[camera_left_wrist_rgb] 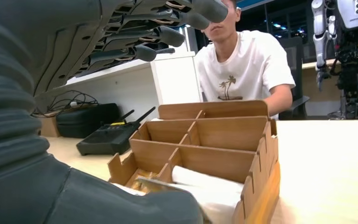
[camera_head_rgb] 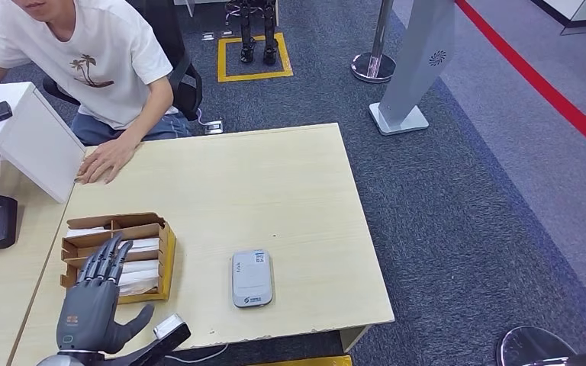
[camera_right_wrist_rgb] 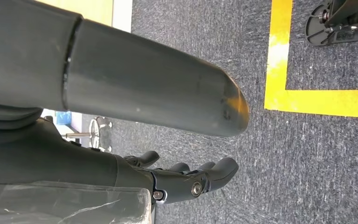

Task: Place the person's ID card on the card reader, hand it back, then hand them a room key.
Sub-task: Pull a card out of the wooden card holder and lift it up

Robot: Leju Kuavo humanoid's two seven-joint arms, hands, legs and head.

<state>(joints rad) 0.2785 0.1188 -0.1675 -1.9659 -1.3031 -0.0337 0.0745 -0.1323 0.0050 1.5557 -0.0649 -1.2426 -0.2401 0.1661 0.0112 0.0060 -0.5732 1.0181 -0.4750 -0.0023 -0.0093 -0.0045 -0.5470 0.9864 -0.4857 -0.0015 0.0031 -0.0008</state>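
The left hand (camera_head_rgb: 91, 301) hovers over the wooden card box (camera_head_rgb: 166, 252) on the desk (camera_head_rgb: 275, 191), fingers (camera_head_rgb: 105, 258) spread, holding nothing. No ID card visible; the card reader (camera_head_rgb: 252, 277) lies beside the box. Likely the key-fetching step: next, pinch one card. The right hand (camera_right_wrist_rgb: 186, 179) hangs empty, fingers loosely curled.

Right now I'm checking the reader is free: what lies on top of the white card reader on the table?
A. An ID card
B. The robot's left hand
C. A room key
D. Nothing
D: the card reader lies bare on the table, with the left hand over the wooden card box.
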